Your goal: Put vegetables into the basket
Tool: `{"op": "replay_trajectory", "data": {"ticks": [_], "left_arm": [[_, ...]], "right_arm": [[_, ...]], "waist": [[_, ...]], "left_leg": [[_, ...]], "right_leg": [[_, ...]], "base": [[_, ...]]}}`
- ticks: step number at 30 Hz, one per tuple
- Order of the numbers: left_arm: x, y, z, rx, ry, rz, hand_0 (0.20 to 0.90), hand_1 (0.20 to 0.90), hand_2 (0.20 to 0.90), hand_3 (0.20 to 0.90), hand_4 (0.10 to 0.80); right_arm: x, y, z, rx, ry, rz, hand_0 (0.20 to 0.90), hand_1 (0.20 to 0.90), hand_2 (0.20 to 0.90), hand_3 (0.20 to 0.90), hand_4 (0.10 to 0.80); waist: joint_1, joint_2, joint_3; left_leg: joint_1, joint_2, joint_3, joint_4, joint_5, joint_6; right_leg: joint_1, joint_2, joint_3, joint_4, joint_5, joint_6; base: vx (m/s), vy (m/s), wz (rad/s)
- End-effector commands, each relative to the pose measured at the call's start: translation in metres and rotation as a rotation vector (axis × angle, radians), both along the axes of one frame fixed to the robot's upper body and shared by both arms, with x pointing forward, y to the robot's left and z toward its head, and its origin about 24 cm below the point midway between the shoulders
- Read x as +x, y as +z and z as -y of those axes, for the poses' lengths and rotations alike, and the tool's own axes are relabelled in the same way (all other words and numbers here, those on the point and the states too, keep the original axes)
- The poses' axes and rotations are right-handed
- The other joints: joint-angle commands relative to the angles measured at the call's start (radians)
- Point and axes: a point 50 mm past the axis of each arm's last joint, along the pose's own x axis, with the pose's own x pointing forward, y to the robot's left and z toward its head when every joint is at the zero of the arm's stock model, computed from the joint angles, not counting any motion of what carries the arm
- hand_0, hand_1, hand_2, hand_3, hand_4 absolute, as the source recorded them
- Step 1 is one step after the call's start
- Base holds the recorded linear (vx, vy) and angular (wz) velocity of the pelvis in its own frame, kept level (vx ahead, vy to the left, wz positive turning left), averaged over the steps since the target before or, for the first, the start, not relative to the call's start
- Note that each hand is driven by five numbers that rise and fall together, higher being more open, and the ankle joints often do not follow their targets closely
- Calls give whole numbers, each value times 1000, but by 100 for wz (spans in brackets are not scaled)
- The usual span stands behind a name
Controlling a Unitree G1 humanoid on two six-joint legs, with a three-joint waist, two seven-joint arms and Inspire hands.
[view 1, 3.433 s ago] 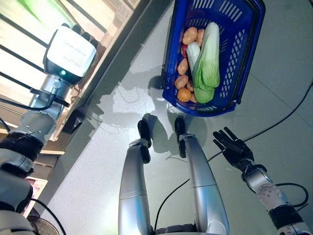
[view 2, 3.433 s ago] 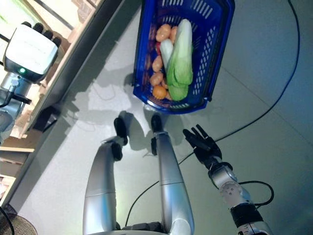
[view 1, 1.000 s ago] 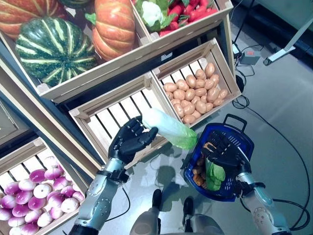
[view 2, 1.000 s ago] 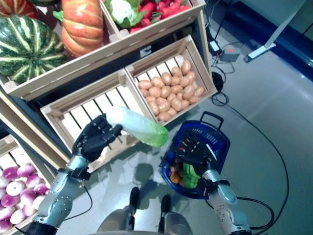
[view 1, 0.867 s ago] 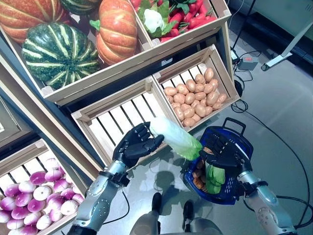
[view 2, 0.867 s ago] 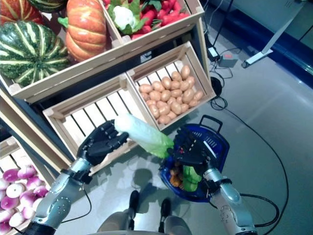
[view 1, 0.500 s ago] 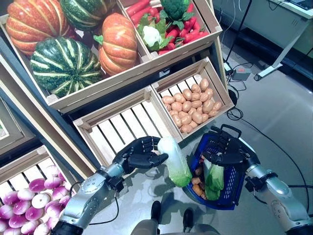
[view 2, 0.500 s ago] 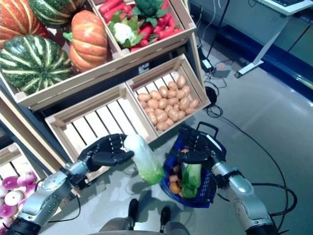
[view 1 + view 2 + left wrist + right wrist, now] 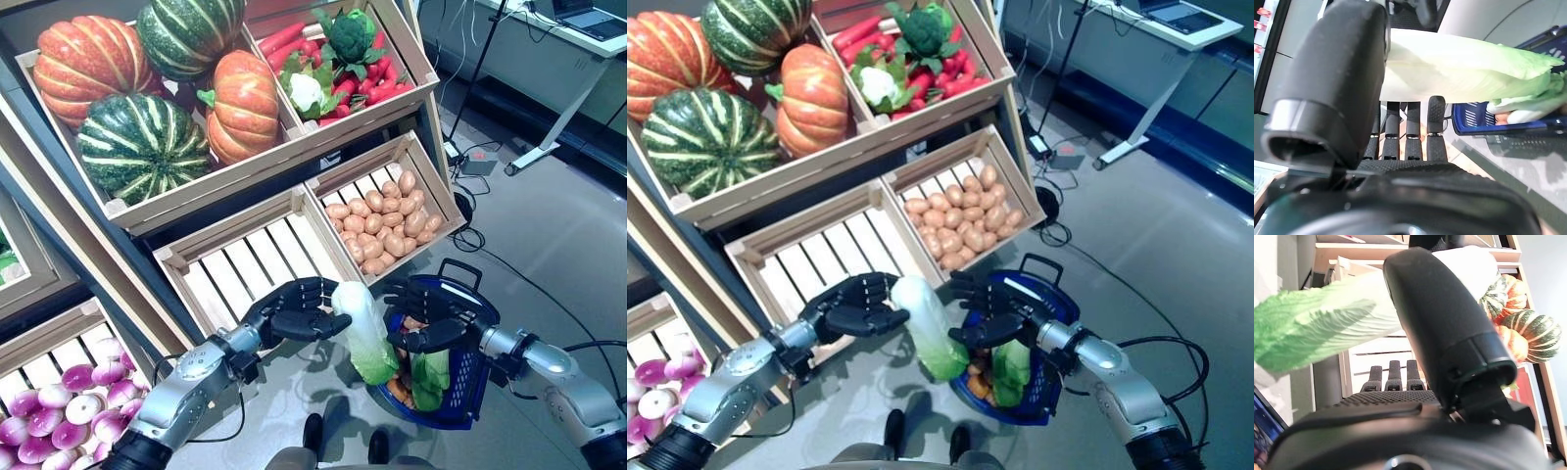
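Cabbage [image 9: 362,328], gripped by the left hand [image 9: 297,311], has been lifted up beside the basket [image 9: 465,397], where the right hand [image 9: 423,311] is open.

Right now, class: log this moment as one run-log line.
left hand: shut on cabbage | right hand: open beside cabbage | basket: holds greens, below leaf end | step: handover pending

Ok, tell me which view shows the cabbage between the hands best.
The left eye view: the whole napa cabbage hangs there, leafy end down, between the left hand and right hand, beside the blue basket. The right eye view matches it. Each wrist view shows only part of it behind that hand's thumb.
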Motion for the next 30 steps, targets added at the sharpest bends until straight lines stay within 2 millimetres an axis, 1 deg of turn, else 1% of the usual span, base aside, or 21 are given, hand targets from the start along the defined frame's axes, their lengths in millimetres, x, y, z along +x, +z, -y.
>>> {"op": "replay_trajectory", "data": {"ticks": [1,6,9,15,18,26,30], "left_arm": [[23,53,8,-230,3,280,300,300,300,300,400],[23,59,18,-313,-9,311,300,300,300,300,400],[24,64,22,-335,-7,341,300,300,300,300,400],[23,68,24,-381,-9,362,300,300,300,300,400],[22,69,25,-417,-18,369,300,300,300,300,400],[20,71,35,-501,-91,365,300,300,300,300,400],[20,75,40,-542,-108,384,300,300,300,300,400]], "right_arm": [[8,22,-25,137,170,66,900,900,900,900,800],[6,12,-33,141,226,14,900,900,900,900,800],[6,9,-39,154,262,-25,900,900,900,900,800],[3,2,-41,186,287,-96,900,900,900,900,800],[1,-5,-45,182,304,-132,900,900,900,900,800],[-4,-20,-55,186,336,-217,900,900,900,900,800],[-8,-29,-61,201,374,-295,900,900,900,900,800]], "waist": [[13,-51,-124],[14,-53,-135],[15,-54,-140],[15,-56,-149],[16,-58,-152],[15,-58,-155],[15,-58,-157]], "left_leg": [[23,10,16,1,-55,-16],[24,12,12,1,-57,-19],[27,11,10,1,-60,-19],[30,11,10,1,-61,-20],[31,12,10,1,-62,-21],[34,15,14,1,-65,-20],[36,15,14,1,-67,-19]], "right_leg": [[-22,-96,11,-4,103,66],[-21,-96,9,-4,100,65],[-19,-95,11,-4,98,64],[-16,-94,15,-4,97,64],[-15,-93,18,-4,96,63],[-14,-93,24,-4,95,62],[-12,-92,29,-4,93,58]], "base": [[0,0,0],[-2,1,1],[0,0,0],[0,0,0],[0,0,0],[0,0,0],[0,0,0]]}}
